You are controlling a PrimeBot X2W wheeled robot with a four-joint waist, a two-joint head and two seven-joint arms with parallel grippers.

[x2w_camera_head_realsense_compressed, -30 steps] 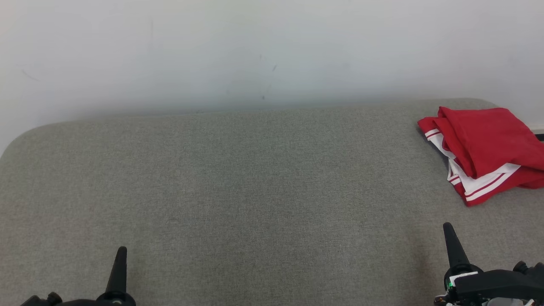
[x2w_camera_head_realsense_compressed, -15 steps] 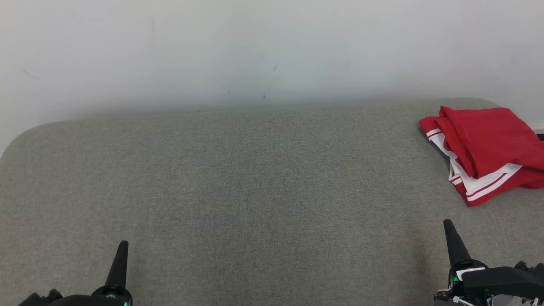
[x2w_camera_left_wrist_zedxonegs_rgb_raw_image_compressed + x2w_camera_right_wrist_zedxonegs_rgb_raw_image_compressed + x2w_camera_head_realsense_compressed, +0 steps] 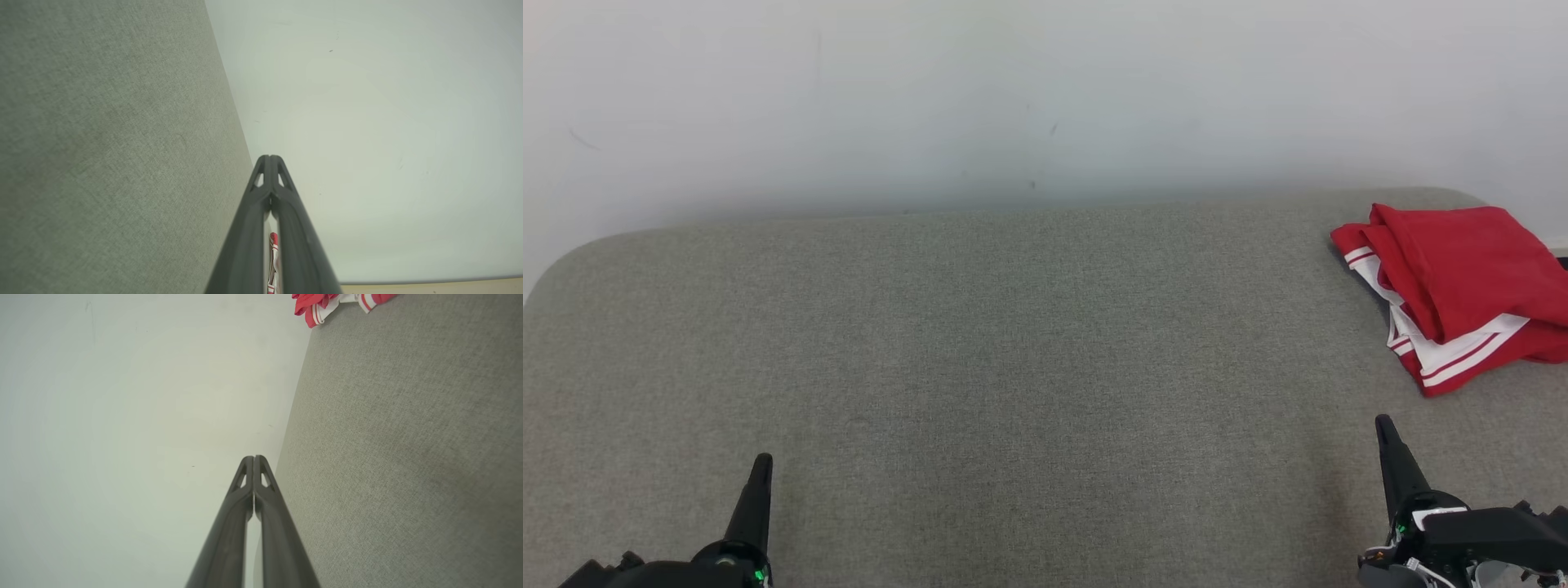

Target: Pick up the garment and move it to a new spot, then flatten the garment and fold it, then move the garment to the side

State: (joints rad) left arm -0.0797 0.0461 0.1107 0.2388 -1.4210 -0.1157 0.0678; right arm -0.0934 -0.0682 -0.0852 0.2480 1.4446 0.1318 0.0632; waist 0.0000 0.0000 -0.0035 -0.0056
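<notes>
Nearest us, our left tool (image 3: 760, 469) and right tool (image 3: 1385, 433) sit low over the grey worktop (image 3: 1013, 343), each with its fingers pressed together. Farther off, at the far right, we see the folded red-and-white garment (image 3: 1462, 278), clear of both.

The head camera looks down on the grey cushion (image 3: 1013, 343) and white wall (image 3: 1045, 90); both wrist cameras, low and sideways, see them too.

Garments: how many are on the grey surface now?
1. The red garment lies at the far right of the grey surface, beyond the right claw. It runs off the head view's edge, so more may be hidden.
</notes>
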